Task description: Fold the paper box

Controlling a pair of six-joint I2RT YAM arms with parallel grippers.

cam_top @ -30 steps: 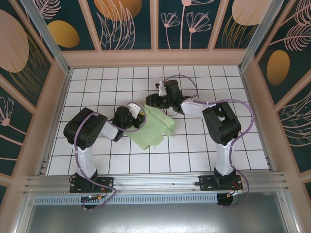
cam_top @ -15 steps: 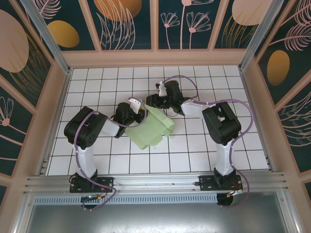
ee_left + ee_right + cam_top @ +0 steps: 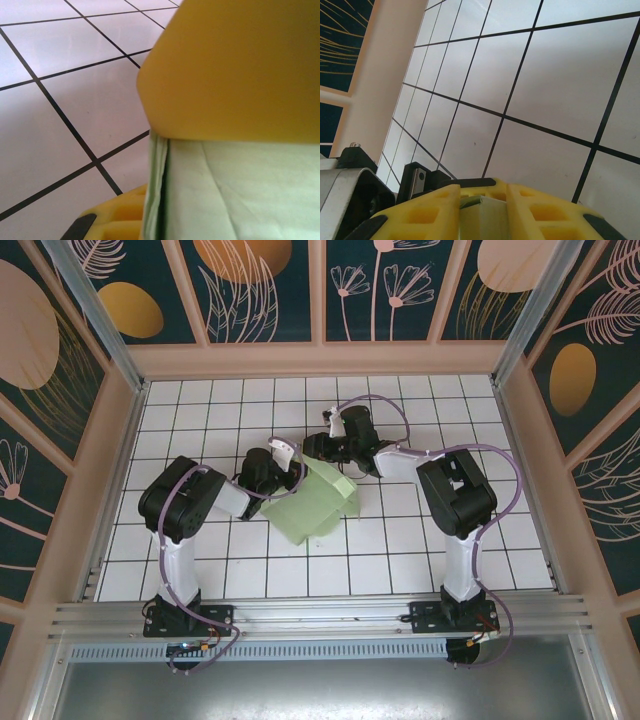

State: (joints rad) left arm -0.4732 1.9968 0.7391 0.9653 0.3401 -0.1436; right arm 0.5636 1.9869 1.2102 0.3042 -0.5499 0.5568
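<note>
The paper box is pale mint-green creased card, partly folded, lying mid-table between the two arms. My left gripper is at its left edge. In the left wrist view it is shut on the doubled card edge, with one yellow finger above and the other below. My right gripper is at the box's far corner. In the right wrist view it is shut on a strip of green card between its yellow fingers.
The white tiled floor with black grid lines surrounds the box. Beige walls with dark floral panels close in the far side and both flanks. A metal rail runs along the near edge by the arm bases.
My left gripper has moved a little up and right and shut on the box's left edge. The box has shifted slightly. The right arm has barely moved.
</note>
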